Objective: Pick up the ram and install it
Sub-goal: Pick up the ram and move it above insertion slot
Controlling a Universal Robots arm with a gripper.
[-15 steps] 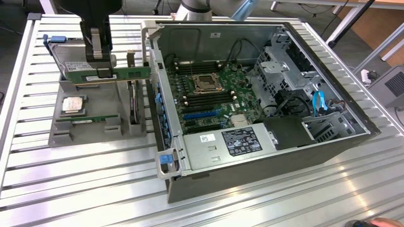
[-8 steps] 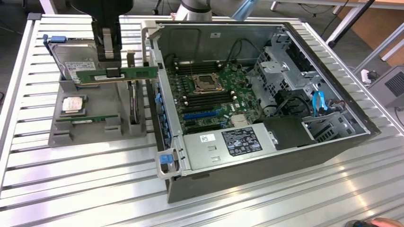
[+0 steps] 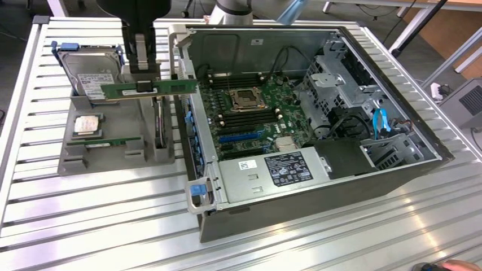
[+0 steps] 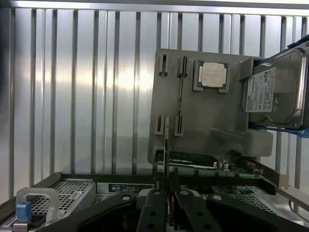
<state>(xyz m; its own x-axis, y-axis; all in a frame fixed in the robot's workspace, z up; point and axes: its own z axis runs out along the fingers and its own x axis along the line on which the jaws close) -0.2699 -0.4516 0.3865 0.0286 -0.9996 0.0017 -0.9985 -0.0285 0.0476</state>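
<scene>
The pincer [image 3: 142, 76] is pinching the ram [image 3: 169, 86] from above, its dark fingers pressing together on the stick's upper edge. The thin green board is hanging level over the grey moulded holder [image 3: 75, 164], at the exterior view's left. From the wrist, the pincer [image 4: 168, 195] is gripping the ram [image 4: 167, 145] edge-on, a narrow dark line. Sweeping across from the left, the ribbed metal desk [image 3: 30, 186] is gleaming. A silver boxy hard drive [image 3: 89, 73] is standing in the holder, a square pale chip [image 3: 87, 124] is lying flat, and a second green stick [image 3: 105, 142] is sitting in a slot. Further right, the open computer case [image 3: 301, 214] is showing its green motherboard [image 3: 260, 121].
</scene>
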